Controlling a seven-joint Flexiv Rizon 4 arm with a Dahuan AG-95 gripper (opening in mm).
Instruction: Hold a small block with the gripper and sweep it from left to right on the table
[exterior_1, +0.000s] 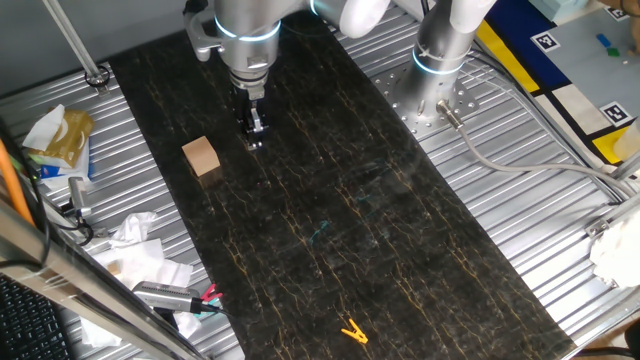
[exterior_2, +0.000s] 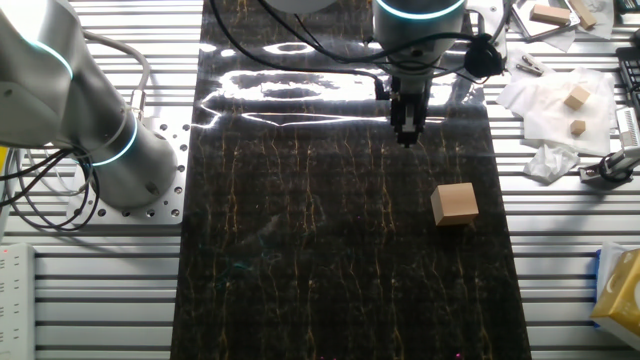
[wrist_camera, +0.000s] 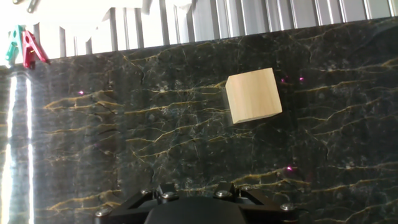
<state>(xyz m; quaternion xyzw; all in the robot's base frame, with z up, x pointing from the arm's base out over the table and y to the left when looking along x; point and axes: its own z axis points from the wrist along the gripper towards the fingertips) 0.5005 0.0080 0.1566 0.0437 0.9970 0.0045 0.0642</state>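
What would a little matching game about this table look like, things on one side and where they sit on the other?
Things:
1. light tan wooden cube
2. small black two-finger claw
3. tiny yellow clip
4. crumpled white tissue

Places:
A. lying alone at the black marble-veined table's end farthest from the arm
B. on the ribbed metal sheet
C. hanging above the table, holding nothing
D. resting on the table beside the claw, untouched

Pairs: 1-D, 2-C, 3-A, 4-B

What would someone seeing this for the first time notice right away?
Probably the small block, a pale wooden cube standing alone on the black gold-veined table. Next, the gripper hanging beside the block, apart from it, under a glowing blue ring. A tiny yellow clip lies at the table's other end.
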